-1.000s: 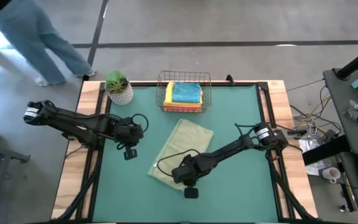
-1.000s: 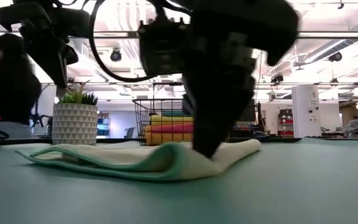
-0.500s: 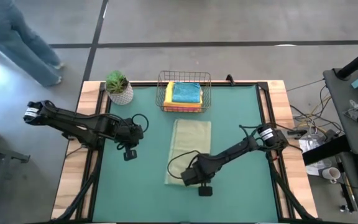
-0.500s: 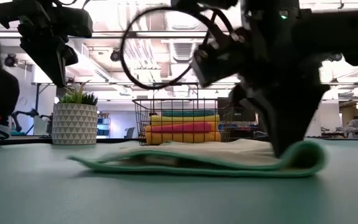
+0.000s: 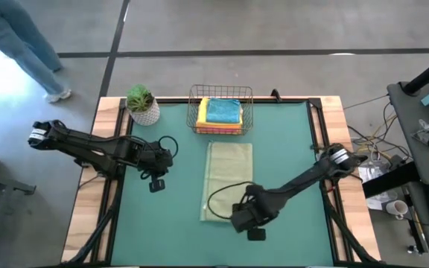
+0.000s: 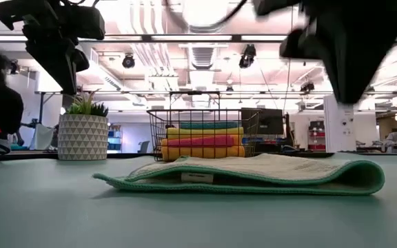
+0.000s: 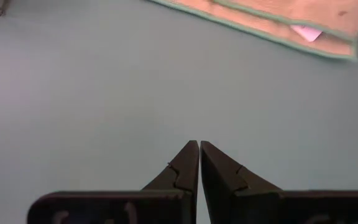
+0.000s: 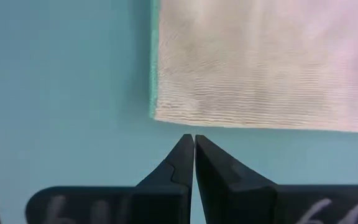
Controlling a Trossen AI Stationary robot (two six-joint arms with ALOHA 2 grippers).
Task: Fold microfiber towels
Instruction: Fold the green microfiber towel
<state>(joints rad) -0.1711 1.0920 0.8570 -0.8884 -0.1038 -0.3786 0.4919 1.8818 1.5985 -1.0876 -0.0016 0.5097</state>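
Observation:
A pale sage green towel point(image 5: 228, 182) lies folded into a long strip on the green mat, running from the basket toward the table's near edge. In the low view the towel point(image 6: 253, 176) shows a rounded fold at one end and layered edges with a white label at the other. My right gripper point(image 5: 243, 222) hangs shut above the mat just off the towel's near end point(image 8: 241, 115), touching nothing. My left gripper point(image 5: 155, 182) hovers shut over bare mat left of the towel point(image 7: 272, 22).
A wire basket point(image 5: 222, 110) at the far edge holds a stack of folded towels, teal on top. A potted plant point(image 5: 141, 104) stands at the far left corner. A person point(image 5: 21, 41) walks on the floor beyond the table. Bare mat lies right of the towel.
My right gripper, shut throughout, has moved toward the table's near right with the towel's near end. The towel swung from slanting to straight while its far end stayed by the basket. The gripper then rose clear of the towel.

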